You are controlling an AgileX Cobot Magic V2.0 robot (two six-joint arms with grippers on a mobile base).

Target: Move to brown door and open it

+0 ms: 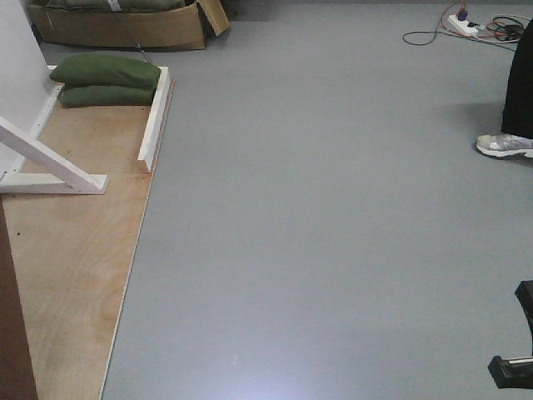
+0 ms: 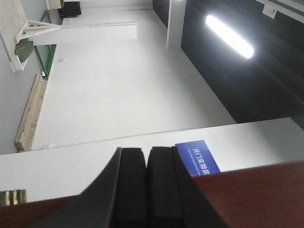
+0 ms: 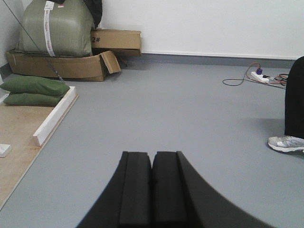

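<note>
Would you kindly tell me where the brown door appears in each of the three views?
Front: brown door, strip along the bottom-left edge.
Left wrist: across the bottom, behind the left gripper.
Right wrist: not in it.
Shared landmark: green sandbags, top left in front, left in right wrist.

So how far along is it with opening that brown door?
Done, apparently: the approach. The brown door sits at the front view's left edge and right beside the left tool. In hand: nothing; both tools are shut and empty, the right tool facing grey floor. To do: gripping the handle, which I cannot pick out clearly, and swinging the door. Whether it is ajar cannot be told.
</note>
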